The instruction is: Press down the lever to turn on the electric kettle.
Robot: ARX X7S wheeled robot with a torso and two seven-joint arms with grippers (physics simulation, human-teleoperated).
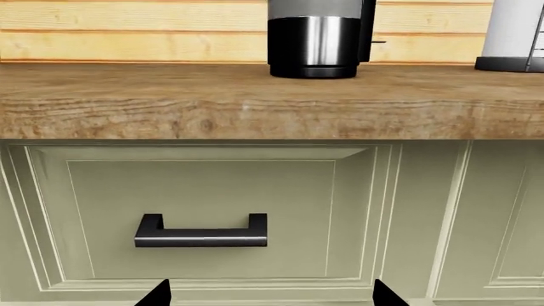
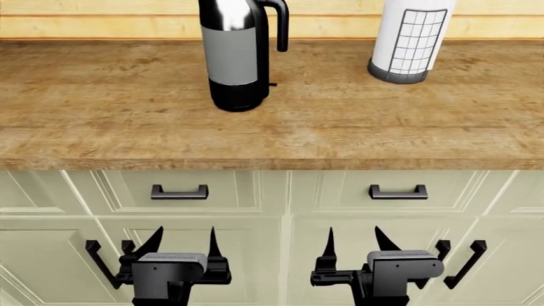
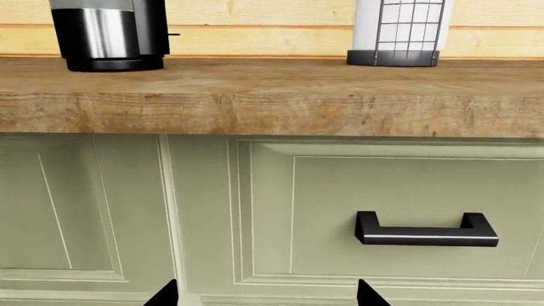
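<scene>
Head view: your kettle stands upright on the counter, lever jutting low on its handle side. Both end effectors, left and right, hang spread open and empty before the drawers. Wrist views: no readable writing anywhere.

We see a glossy black electric kettle with a matt grey band on a rough-grained wooden counter; matt painted drawers carry satin black handles.
</scene>
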